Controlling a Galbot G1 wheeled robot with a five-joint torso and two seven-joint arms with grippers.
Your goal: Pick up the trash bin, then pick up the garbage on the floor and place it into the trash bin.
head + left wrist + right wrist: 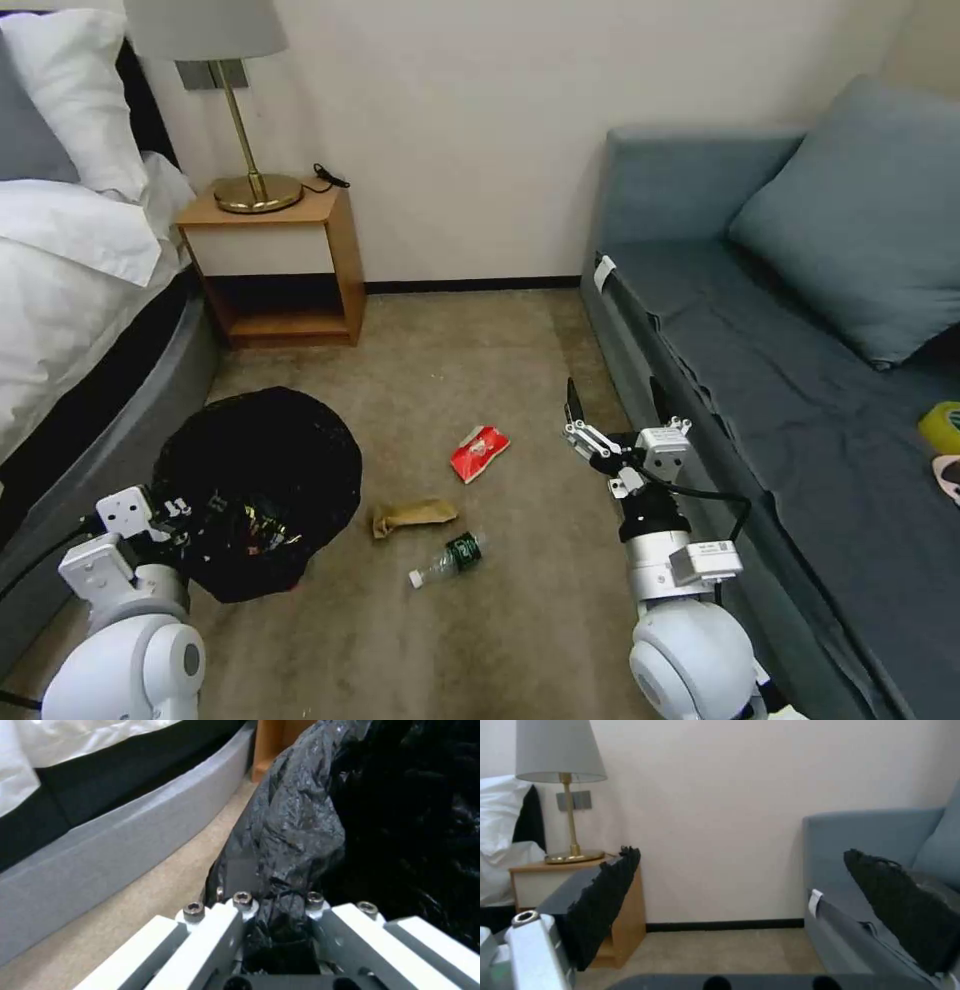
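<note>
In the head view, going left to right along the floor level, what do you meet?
Left gripper shut on the trash bin → brown paper bag → bottle → red snack packet → open right gripper → sofa.

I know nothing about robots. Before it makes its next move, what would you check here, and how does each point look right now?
1. Left gripper clamped on the round bin's crinkly black plastic bag: ok, liner pinched between its fingers.
2. Bin lifted off the carpet: cannot tell.
3. Right gripper open and empty beside the blue sofa: ok.
4. Red snack packet, crumpled brown paper bag and small clear bottle with white cap lying apart on open carpet: ok.
5. Gold-and-dark wrapper already inside the bin: ok.
</note>
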